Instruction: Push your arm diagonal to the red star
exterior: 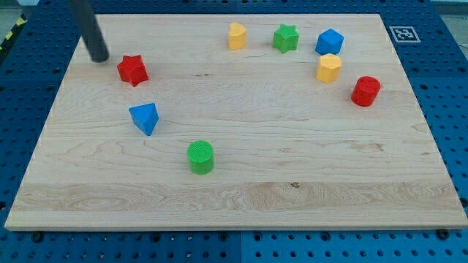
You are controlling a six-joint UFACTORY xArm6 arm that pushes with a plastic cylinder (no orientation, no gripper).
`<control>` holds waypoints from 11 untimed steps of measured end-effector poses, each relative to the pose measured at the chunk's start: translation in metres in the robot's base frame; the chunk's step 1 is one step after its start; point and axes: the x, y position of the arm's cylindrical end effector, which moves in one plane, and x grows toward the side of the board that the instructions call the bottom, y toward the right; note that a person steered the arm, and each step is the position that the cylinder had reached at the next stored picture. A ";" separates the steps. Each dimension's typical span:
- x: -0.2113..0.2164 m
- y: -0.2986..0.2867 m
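Note:
The red star [132, 69] lies on the wooden board [241, 168] near the view's upper left. My tip [99, 58] rests on the board just up and to the left of the red star, a small gap apart from it. The dark rod rises from the tip toward the view's top edge.
A blue triangular block [145, 117] lies below the red star and a green cylinder [200, 157] further down right. At the top right sit a yellow block [236, 35], a green star [286, 38], a blue block [330, 42], another yellow block [329, 67] and a red cylinder [365, 90].

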 end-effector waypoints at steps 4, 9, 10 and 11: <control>0.027 0.271; 0.026 0.271; 0.026 0.271; 0.024 0.269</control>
